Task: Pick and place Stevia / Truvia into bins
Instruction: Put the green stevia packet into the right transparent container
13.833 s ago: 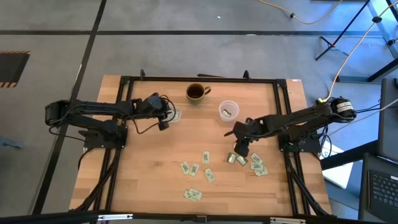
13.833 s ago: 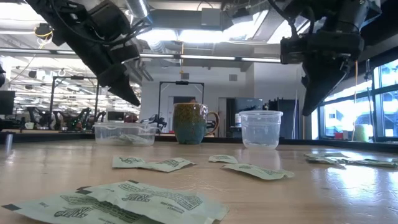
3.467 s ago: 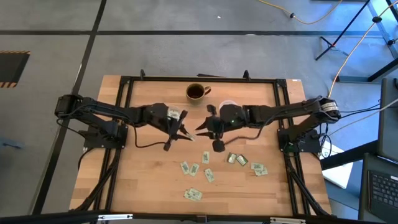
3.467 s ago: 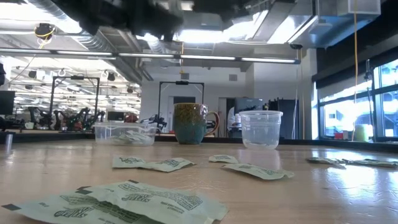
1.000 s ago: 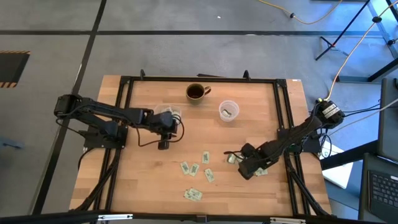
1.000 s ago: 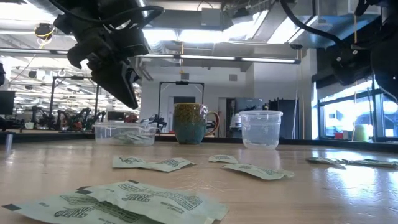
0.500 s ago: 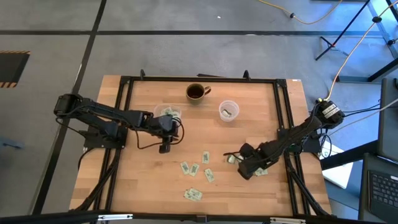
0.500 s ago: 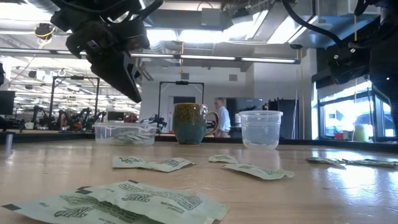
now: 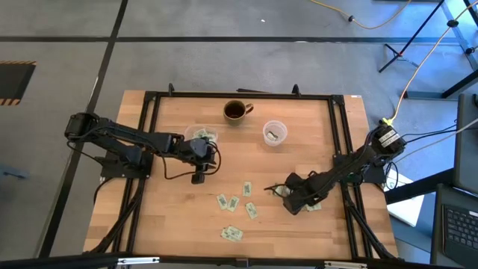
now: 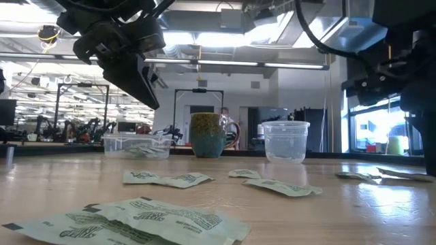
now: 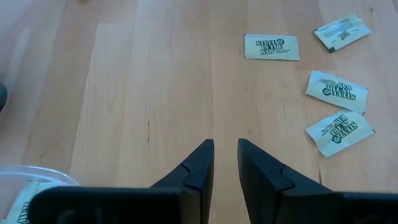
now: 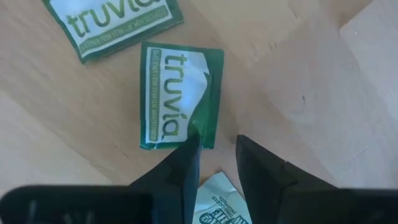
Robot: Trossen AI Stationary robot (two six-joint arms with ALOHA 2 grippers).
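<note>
Step in hand, by my reading: a pick by the right gripper, which sits low over the sachets at the right of the table. Its two fingers stand a narrow gap apart, one tip at the edge of a green-and-white Truvia sachet lying flat on the wood. Nothing is clamped between them that I can see. A second Truvia sachet lies just beyond it, and the corner of a pale sachet shows under the fingers.

Next move, judged: pinching the thin paper edge without sliding it, then lifting clear and carrying it to a bin.

The left gripper hangs above the table beside the shallow tub, fingers slightly parted and empty, pointing at bare wood. Pale Stevia sachets lie farther out, flat, printed side up, well apart from it.

Farther back, the round cup holds at least one sachet; the tub already holds some. A dark mug stands between and behind the two bins.
</note>
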